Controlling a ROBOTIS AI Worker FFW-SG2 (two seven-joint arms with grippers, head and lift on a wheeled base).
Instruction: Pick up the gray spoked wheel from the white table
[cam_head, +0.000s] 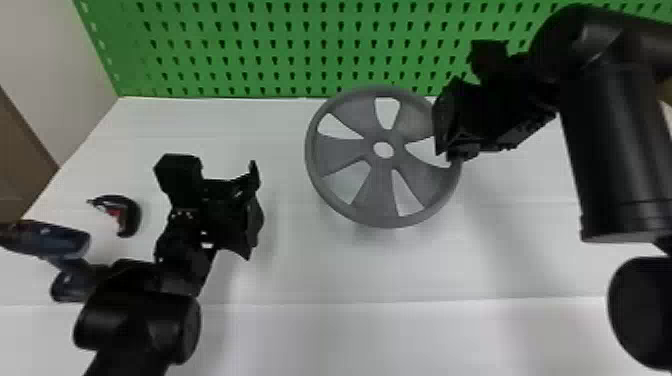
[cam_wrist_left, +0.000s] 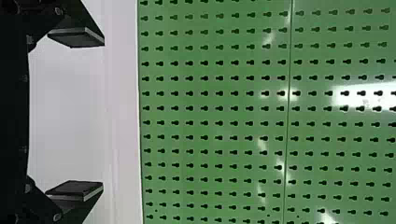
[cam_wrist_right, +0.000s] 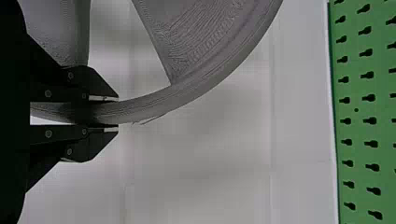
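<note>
Right claw (cam_head: 450, 151) clamps the wheel's (cam_head: 342, 152) rim near the table's (cam_head: 350, 272) back edge, green pegboard (cam_head: 300, 45) behind, left claw (cam_head: 252, 212) spread open nearby!

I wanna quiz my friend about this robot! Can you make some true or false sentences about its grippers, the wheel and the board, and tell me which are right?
1. The wheel has a hole in its middle. True.
2. The left gripper is holding the wheel. False: the right gripper has the wheel's rim between its fingers.
3. The left gripper's fingers are spread apart. True.
4. The board behind the table is red. False: it is green.
5. The table is white. True.
6. The wheel is square. False: it is round.
</note>
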